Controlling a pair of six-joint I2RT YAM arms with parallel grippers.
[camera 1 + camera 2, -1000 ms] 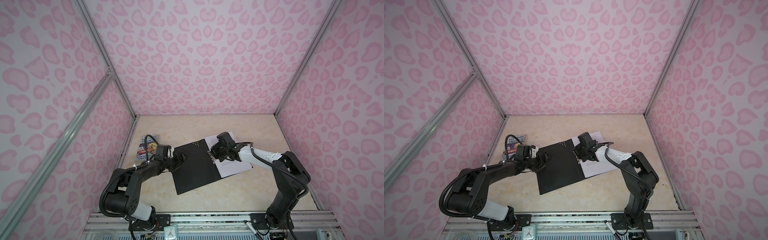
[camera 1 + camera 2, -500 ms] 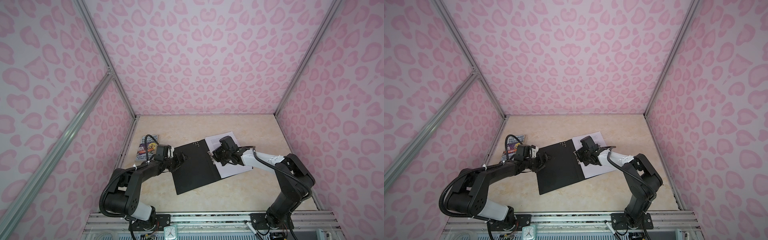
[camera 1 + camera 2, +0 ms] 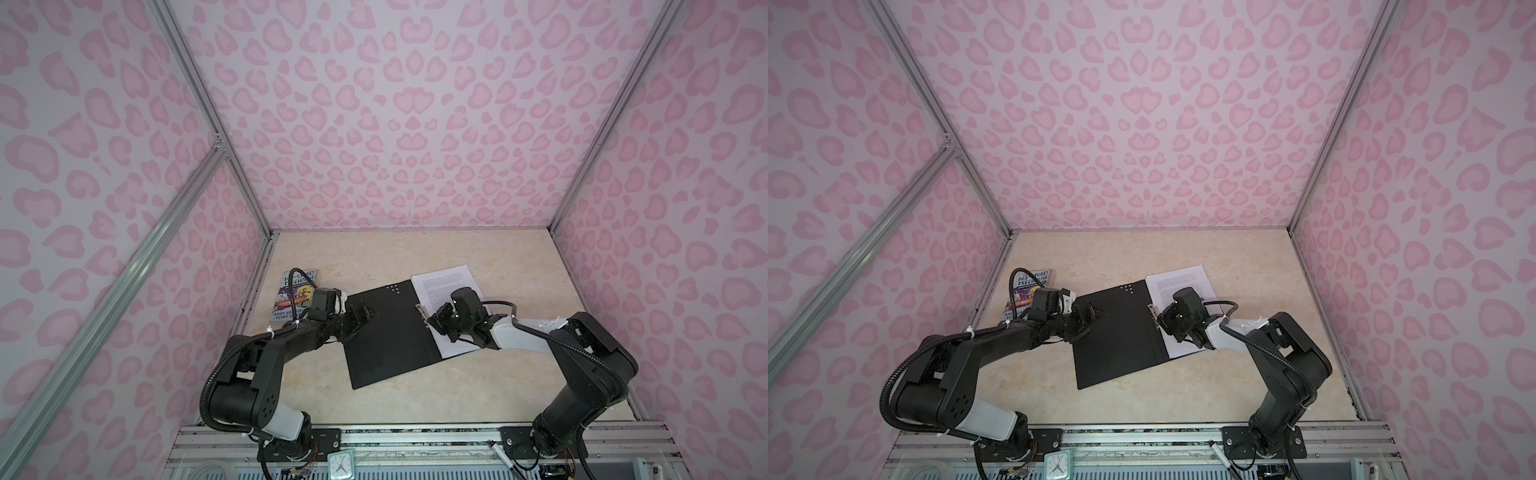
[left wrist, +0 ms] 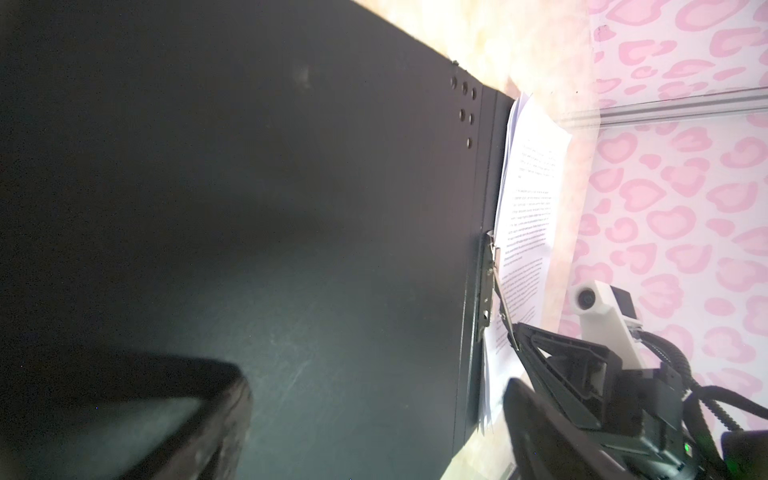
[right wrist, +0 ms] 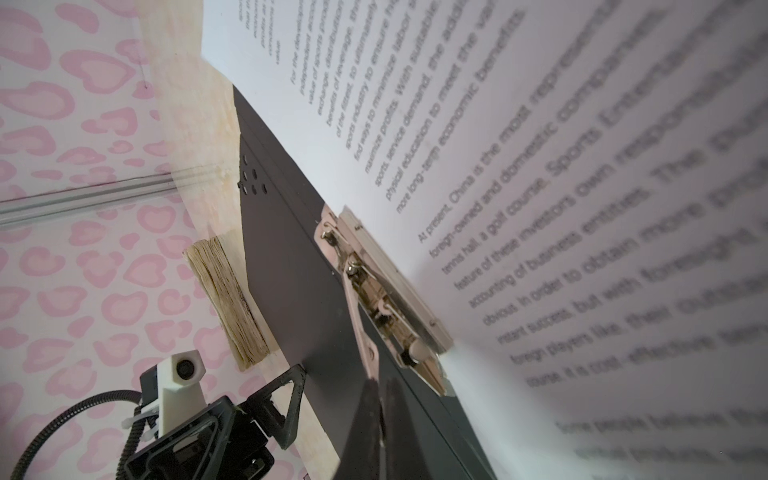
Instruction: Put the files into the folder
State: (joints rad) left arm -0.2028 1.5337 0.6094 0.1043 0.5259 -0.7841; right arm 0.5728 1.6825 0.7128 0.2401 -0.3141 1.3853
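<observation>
The folder (image 3: 386, 332) is found lying open on the surface (image 3: 457, 395). Its black cover is spread flat, and the files (image 3: 442, 282) are stacked on the half beyond the spine, with their inner edge against the metal clip (image 5: 374, 282). The right tool (image 5: 374, 401) is fully closed, and the end of the clip's lever appears to be pinched between its fingers. The left tool (image 3: 363, 312) is spread wide over the cover's outer edge, with nothing held. A slip is judged the main risk: the lever is thin and gripped only at its tip, so it could spring free and knock the sheets out of line. The folder could also be dragged by the pull, since no firm hold-down by the left tool is confirmed; whether that tool touches the cover cannot be determined. The sheet count, the panel beneath the files, and whether the sheets lie under the clamp bar cannot be made out. The paperback book (image 3: 296, 299) is partly covered by the left arm.
</observation>
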